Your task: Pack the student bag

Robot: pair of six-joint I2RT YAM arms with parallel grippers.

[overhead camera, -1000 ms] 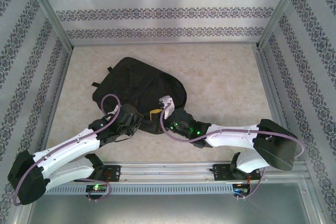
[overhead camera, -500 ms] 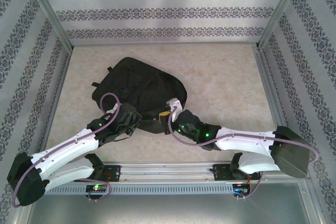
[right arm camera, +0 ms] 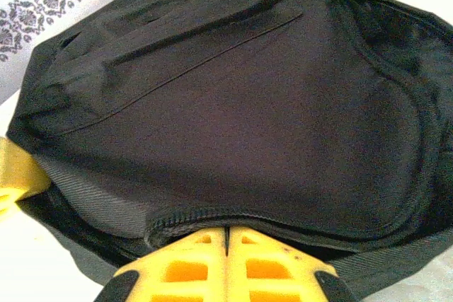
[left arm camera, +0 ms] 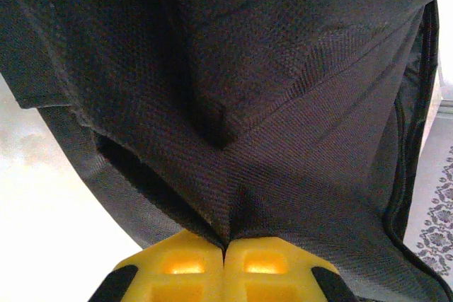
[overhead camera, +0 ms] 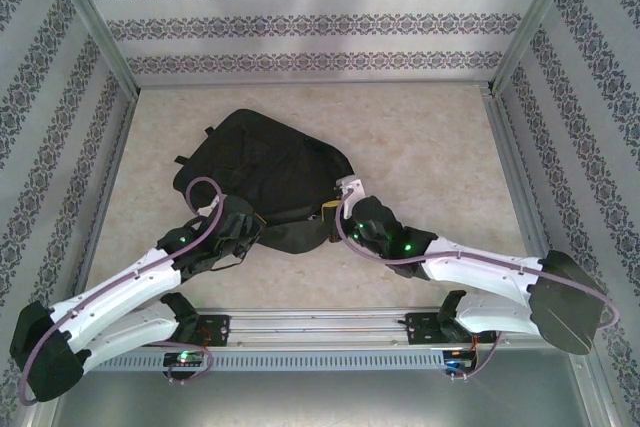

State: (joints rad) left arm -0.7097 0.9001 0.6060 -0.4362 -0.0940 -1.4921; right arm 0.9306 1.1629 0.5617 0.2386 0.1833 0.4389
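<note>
Black student bag (overhead camera: 262,169), near edge clamped in left end effector (left arm camera: 225,247) and right end effector (right arm camera: 226,233).

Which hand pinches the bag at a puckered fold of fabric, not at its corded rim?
The left hand: the bag's weave gathers to a point in its shut grip. The right hand is shut at the corded rim.

The large soft black fabric backpack (left arm camera: 283,104) ran out of view above and beside the left gripper's (left arm camera: 225,251) yellow fingers (left arm camera: 177,268), whose bases were themselves cut off below.
</note>
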